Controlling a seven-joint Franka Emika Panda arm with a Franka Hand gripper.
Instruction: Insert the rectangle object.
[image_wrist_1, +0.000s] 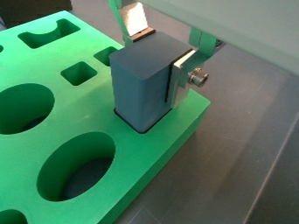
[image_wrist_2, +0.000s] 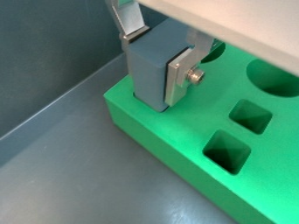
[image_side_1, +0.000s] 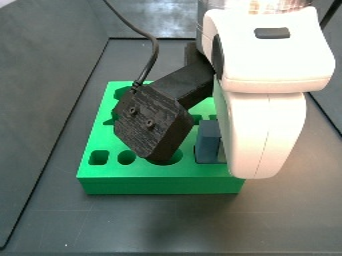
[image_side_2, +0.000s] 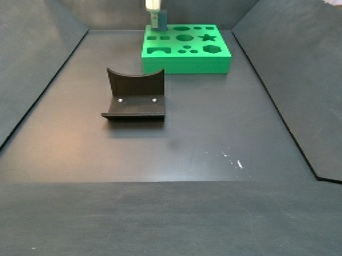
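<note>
The rectangle object (image_wrist_1: 142, 87), a slate-blue block, stands upright with its lower end in a slot at a corner of the green shape board (image_wrist_1: 82, 105). My gripper (image_wrist_1: 162, 54) is shut on its upper part, with one silver finger plate (image_wrist_1: 184, 77) on each side. Both wrist views show this; in a wrist view the block (image_wrist_2: 149, 72) is clasped by the gripper (image_wrist_2: 156, 51) at the board's corner (image_wrist_2: 176, 149). In a side view the block (image_side_1: 210, 142) shows partly behind the arm. In a side view the gripper (image_side_2: 155, 14) is over the board's far left corner (image_side_2: 187, 60).
The board has round holes (image_wrist_1: 76, 171), square holes (image_wrist_2: 228, 150) and other cutouts. The dark fixture (image_side_2: 134, 97) stands on the dark floor in front of the board. Dark walls enclose the floor on the left and right.
</note>
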